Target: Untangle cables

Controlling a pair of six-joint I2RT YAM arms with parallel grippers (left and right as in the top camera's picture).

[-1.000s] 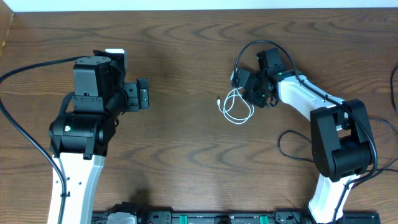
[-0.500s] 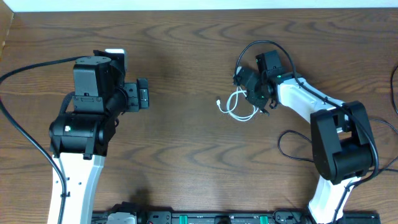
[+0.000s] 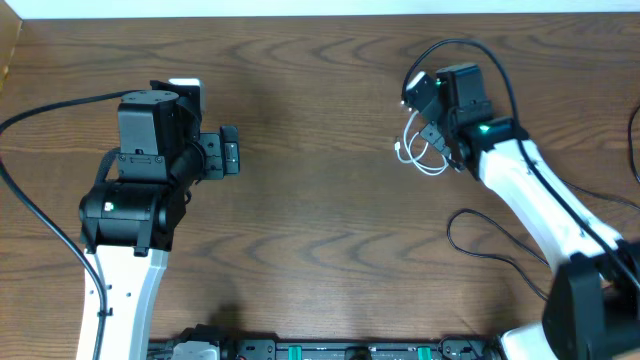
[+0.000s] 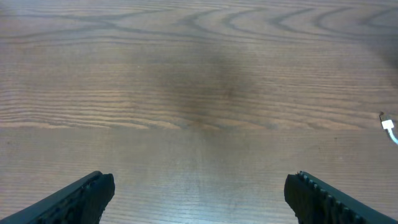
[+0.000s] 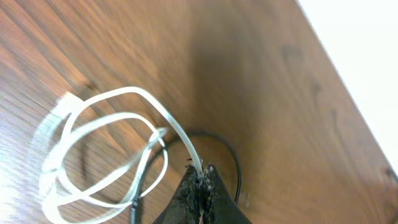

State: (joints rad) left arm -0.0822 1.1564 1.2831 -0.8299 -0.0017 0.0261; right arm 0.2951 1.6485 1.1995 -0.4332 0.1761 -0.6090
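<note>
My right gripper [image 5: 200,182] is shut on a strand of the white cable [image 5: 112,124]. The white loops hang from the fingertips above the wood. In the overhead view that gripper [image 3: 443,128] is right of centre, with the white cable [image 3: 418,152] dangling to its left. A thin black cable [image 5: 231,158] curves just behind the fingers, and a dark strand runs down through the white loops. I cannot tell whether the two are still entwined. My left gripper [image 4: 199,193] stands wide open over bare wood, far left [image 3: 230,152] of the cables. The white plug [image 4: 388,124] shows at its view's right edge.
A thin black cord [image 3: 468,216] loops on the table beside the right arm's base. A thick black lead [image 3: 50,108] runs to the left arm. The table's far edge [image 3: 320,14] meets a white strip.
The right gripper closed on the white cable and carried it right and toward the far edge, lifting its loops. The left arm has not moved.
</note>
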